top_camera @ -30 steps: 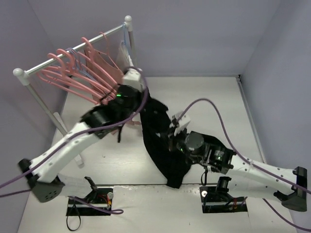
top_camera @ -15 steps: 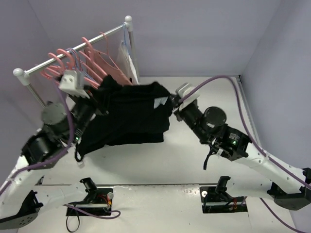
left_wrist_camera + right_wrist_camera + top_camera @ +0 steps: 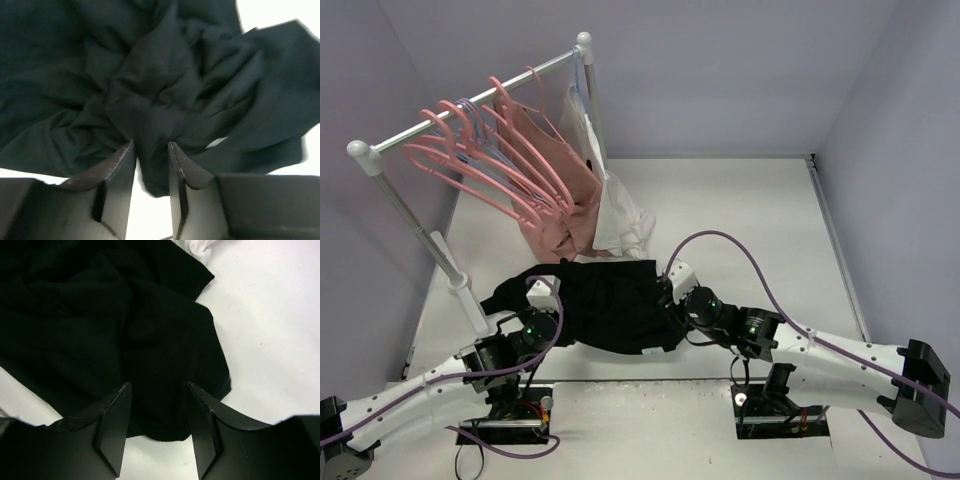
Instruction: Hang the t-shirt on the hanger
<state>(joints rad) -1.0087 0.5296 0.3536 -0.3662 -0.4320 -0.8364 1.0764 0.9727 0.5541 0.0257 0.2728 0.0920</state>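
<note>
The black t-shirt [image 3: 610, 305] lies crumpled on the white table near the arms' bases. My left gripper [image 3: 542, 292] sits low over its left half, my right gripper [image 3: 670, 283] at its right edge. In the left wrist view the t-shirt [image 3: 150, 90] fills the frame and a loose fold lies between the parted jaws of the left gripper [image 3: 150, 145], open. In the right wrist view the right gripper [image 3: 159, 385] stands partly open over the t-shirt's [image 3: 100, 315] hem. Several pink hangers [image 3: 470, 165] hang on the rack at the back left.
The rack's rail [image 3: 470, 100] runs between two white posts, one post's foot [image 3: 460, 285] close to the shirt's left end. A dusty-pink garment [image 3: 565, 200] and a white garment [image 3: 620, 220] hang on it, the white one [image 3: 200, 245] reaching the table behind the shirt.
The t-shirt was held up in the air and stretched between both grippers. Both arms have come down to the table, the shirt lies there, and both grippers have opened.
</note>
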